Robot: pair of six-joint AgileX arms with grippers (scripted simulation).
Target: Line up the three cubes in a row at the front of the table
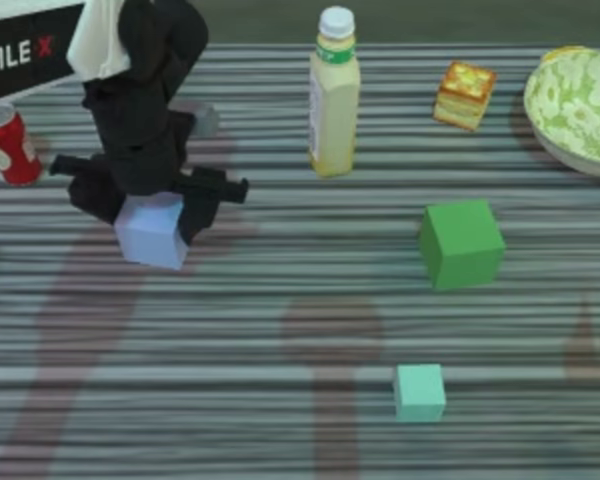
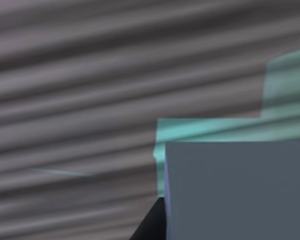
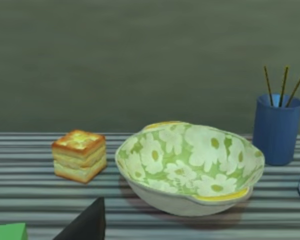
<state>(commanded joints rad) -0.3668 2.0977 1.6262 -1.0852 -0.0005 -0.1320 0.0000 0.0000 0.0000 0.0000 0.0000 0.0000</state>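
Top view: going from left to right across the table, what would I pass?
Red can → left hand on the lavender-blue cube → yellow bottle → mint-green cube → bright green cube → flowered bowl. The orange-yellow layered pastry overlaps the green cube's span, so it is left out.

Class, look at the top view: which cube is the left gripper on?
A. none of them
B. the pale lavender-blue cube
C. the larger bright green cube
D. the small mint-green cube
B: the left gripper sits over the pale lavender-blue cube, fingers either side, while the bright green cube and mint-green cube stand apart untouched.
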